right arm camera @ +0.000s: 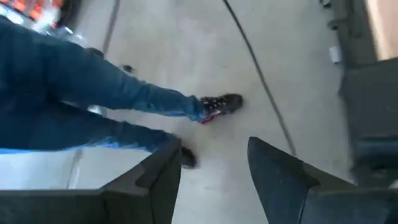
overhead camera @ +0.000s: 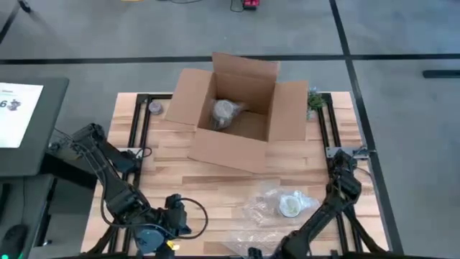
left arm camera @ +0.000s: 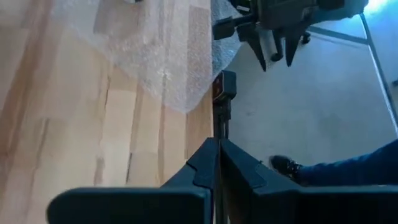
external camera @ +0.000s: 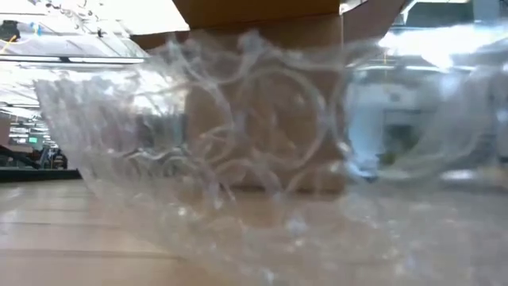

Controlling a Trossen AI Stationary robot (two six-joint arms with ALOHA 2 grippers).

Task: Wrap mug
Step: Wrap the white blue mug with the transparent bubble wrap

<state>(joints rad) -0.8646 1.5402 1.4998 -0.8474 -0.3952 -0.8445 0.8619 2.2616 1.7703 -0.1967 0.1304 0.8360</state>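
One box (overhead camera: 233, 119), open, on the counter (overhead camera: 180, 180). One wrapped bundle (overhead camera: 227, 114) inside it. One mug (overhead camera: 290, 205), lying on one sheet of bubble wrap (overhead camera: 262, 216). One small grey round thing (overhead camera: 155, 108) at a far corner of the counter, left of the box. One green plant-like thing (overhead camera: 314, 101) at the other far corner. Two arms: left arm (overhead camera: 108, 176), right arm (overhead camera: 327, 208). One person on the floor beyond the counter edge, two legs (right arm camera: 93, 99), two shoes (right arm camera: 221, 104).
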